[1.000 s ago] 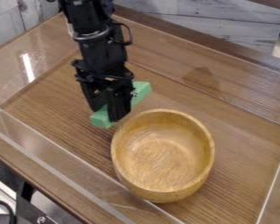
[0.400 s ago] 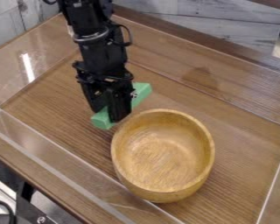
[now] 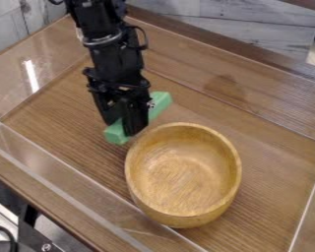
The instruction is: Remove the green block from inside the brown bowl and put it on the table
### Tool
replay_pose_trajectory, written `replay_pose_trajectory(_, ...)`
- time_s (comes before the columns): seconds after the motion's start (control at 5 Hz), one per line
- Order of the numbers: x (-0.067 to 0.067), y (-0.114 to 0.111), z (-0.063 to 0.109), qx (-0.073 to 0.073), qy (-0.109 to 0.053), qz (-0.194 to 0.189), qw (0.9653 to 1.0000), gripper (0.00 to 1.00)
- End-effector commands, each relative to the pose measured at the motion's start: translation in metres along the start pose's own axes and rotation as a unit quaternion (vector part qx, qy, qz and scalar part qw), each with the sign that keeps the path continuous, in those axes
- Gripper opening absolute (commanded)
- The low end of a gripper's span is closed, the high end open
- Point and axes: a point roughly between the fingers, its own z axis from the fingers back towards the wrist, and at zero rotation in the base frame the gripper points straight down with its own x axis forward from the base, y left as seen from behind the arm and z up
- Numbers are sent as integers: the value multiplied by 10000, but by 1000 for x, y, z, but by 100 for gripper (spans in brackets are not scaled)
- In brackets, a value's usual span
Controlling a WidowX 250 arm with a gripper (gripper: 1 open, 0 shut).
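Note:
The green block (image 3: 157, 101) lies at the table (image 3: 239, 98) surface just left of the brown bowl (image 3: 183, 174), outside it. My black gripper (image 3: 129, 126) points steeply down over the block, fingers shut on the green block, hiding its middle; green shows at both ends. The bowl's inside is bare wood.
Clear acrylic walls (image 3: 68, 202) run along the table edges, close on the near-left side. The arm (image 3: 101, 34) rises toward the top left. Open tabletop lies behind and to the right of the bowl.

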Motion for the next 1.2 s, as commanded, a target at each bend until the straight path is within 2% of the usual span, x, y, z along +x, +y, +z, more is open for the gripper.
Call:
replay_pose_trajectory(0.0,11,5,14,100,-272,-24,9996,0)
replay_pose_trajectory(1.0,18,18,9,40,-274,70,9996,0)
